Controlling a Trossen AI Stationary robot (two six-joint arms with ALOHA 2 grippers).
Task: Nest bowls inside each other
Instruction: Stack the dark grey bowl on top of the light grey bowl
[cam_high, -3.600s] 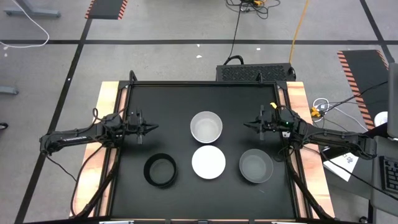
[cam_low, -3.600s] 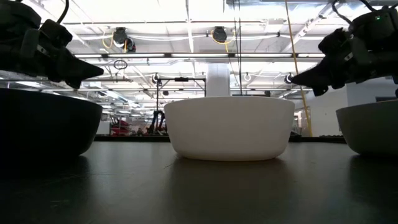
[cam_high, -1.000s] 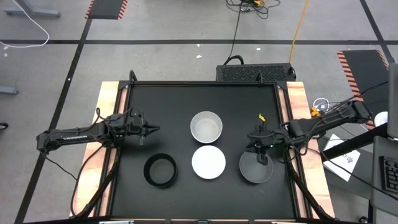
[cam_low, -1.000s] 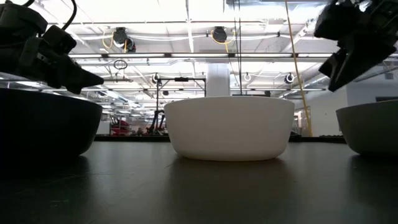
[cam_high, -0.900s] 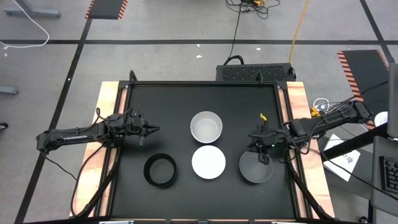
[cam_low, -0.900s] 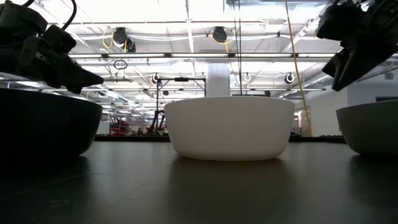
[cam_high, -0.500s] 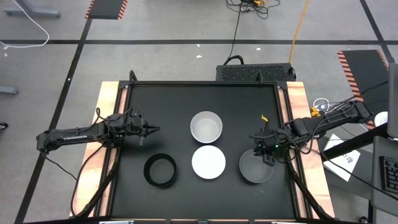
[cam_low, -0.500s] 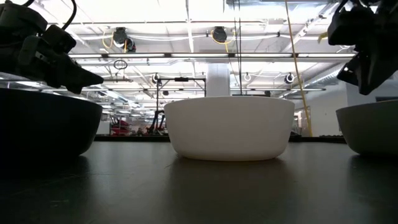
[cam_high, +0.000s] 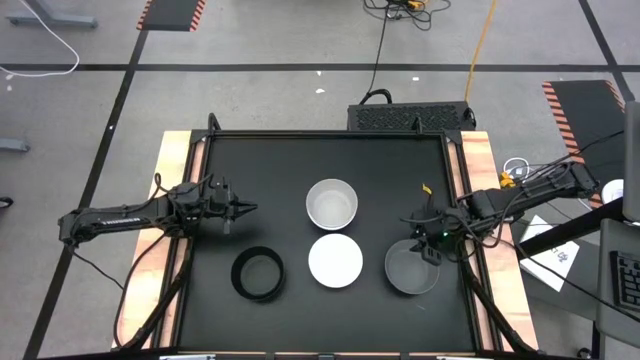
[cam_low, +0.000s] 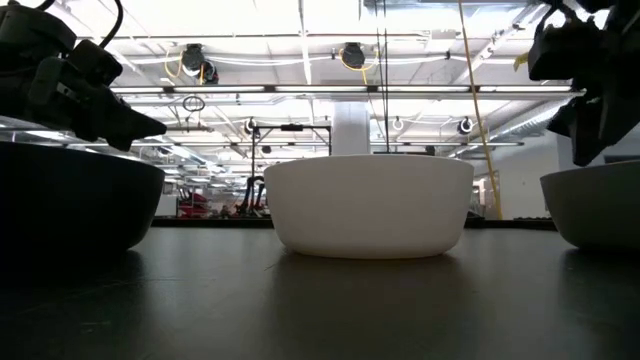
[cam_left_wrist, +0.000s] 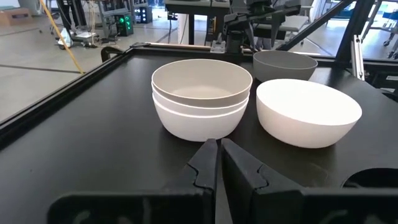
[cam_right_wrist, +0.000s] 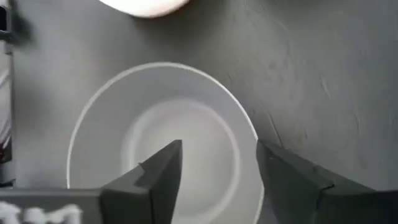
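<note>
Four bowl positions on the black worktop (cam_high: 270, 180), seen from above. A white stack of three nested bowls (cam_high: 332, 203) stands at centre; just beside it toward 6 o'clock sits a single white bowl (cam_high: 335, 260); the black bowl (cam_high: 257, 274) lies toward 8 o'clock and the grey bowl (cam_high: 411, 268) toward 4 o'clock of the stack.

Handling, as a judgement: the bowls look like thin moulded plastic, so probably light, stiff and smooth-walled, apt to slide or tip if pushed sideways and unlikely to break. The rounded outer wall offers little purchase; the rim is the sensible hold, one finger inside and one outside the wall.

The right gripper (cam_high: 428, 248) hangs over the grey bowl's 12 o'clock rim, pointing down, its fingers (cam_right_wrist: 160, 171) spread apart and grasping nothing; in the right wrist view they straddle the bowl's hollow and rim. The left gripper (cam_high: 237, 208) waits at 9 o'clock of the stack, clenched on nothing.

Compared with the earliest frame, the right arm has swung from its rest pose near the worktop's 3 o'clock edge down to the grey bowl, and over the last second its fingers have parted. The left arm has shifted slightly and all the bowls are unchanged
</note>
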